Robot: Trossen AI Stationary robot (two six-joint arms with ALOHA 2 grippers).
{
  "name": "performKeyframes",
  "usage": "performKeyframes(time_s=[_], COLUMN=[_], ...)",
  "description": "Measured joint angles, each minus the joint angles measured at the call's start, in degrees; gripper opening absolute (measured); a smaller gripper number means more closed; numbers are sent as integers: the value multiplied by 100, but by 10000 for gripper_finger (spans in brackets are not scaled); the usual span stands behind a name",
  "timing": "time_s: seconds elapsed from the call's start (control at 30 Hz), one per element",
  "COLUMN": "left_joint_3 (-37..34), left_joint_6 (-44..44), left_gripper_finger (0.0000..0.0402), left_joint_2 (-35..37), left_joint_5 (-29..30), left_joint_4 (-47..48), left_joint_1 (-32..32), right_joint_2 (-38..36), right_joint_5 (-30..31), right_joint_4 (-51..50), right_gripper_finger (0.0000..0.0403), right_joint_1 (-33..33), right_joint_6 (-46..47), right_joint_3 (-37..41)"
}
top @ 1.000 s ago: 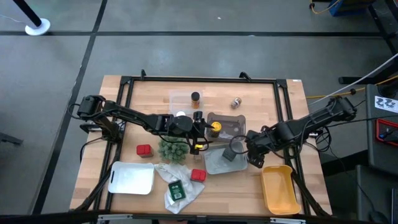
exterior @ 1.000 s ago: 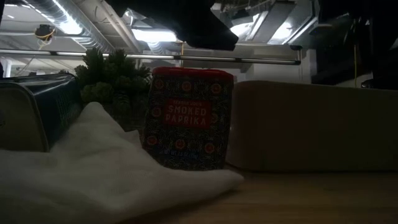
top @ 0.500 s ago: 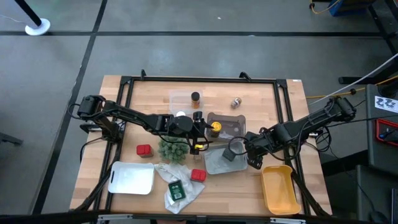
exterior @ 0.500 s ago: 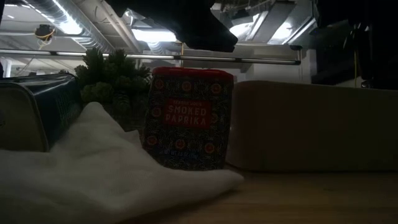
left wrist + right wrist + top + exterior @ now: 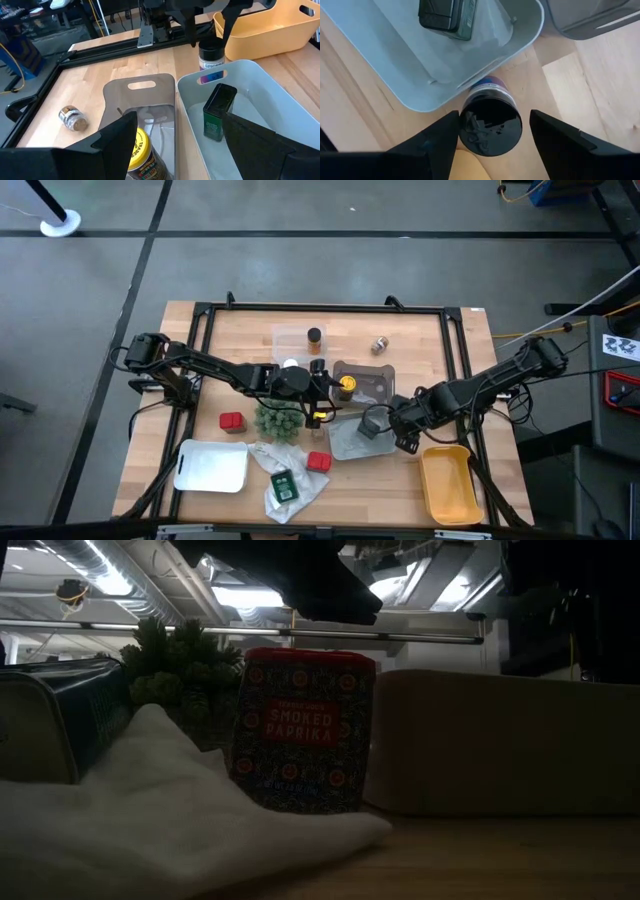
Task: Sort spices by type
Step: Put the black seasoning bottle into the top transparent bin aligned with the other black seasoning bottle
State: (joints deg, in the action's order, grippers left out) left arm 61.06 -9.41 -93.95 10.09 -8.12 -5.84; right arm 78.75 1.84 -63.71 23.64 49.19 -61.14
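A yellow-capped jar (image 5: 139, 155) is sitting below and to one side of the spread fingers of the left gripper (image 5: 322, 390), inside the dark tray (image 5: 120, 97); nothing is being pinched. Right of it, a dark block (image 5: 368, 428) is lying in the pale grey tray (image 5: 345, 445). Just beside that tray's rim, a black-capped jar (image 5: 490, 125) is being bracketed by the open right gripper (image 5: 490, 131), not yet squeezed. The fingers should be lowered evenly around the cap before closing, clear of the rim. The jar's label is being mostly hidden.
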Motion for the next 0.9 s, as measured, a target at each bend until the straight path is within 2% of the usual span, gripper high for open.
performKeyframes(time_s=[0.53,0.9], left_joint_3=[0,0], left_joint_6=[0,-7], left_gripper_finger=[276,276], left_joint_2=[0,0], left_joint_5=[0,0], left_joint_4=[2,-7], left_joint_1=[1,1], right_joint_2=[53,115], right_joint_5=[13,23], right_joint_4=[-64,225], right_gripper_finger=[244,239], right_joint_1=[0,-2], right_joint_6=[-2,77], right_joint_3=[15,387])
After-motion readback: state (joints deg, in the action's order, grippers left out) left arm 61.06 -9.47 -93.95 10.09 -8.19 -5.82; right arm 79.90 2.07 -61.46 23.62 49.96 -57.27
